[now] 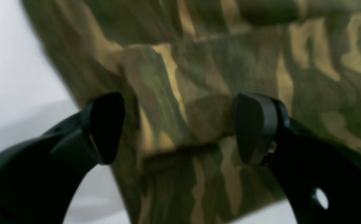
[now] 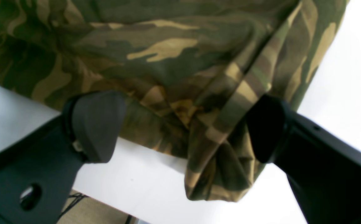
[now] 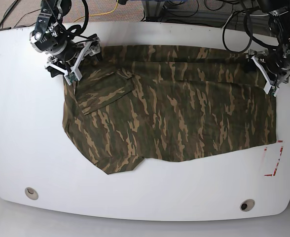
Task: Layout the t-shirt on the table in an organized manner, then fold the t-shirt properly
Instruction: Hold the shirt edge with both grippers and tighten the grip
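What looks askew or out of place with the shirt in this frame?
The t-shirt is spread on the table but not flat: a sleeve lies folded over its body near the right end effector, and its near edge slants.

Text on the t-shirt (image 3: 174, 113): we read none
Text on the table (image 3: 26, 148): we read none

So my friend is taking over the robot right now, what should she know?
Left gripper: open, with a fold of the t-shirt between its fingers, not pinched.
Right gripper: open too, around a bunched corner of the shirt.
In the base view the shirt lies spread across the table, one arm at each far corner, with a sleeve flopped over on the right arm's side.
Done: mostly laid out, though wrinkled.
Left: flatten the sleeve and wrinkles, then all the folding.
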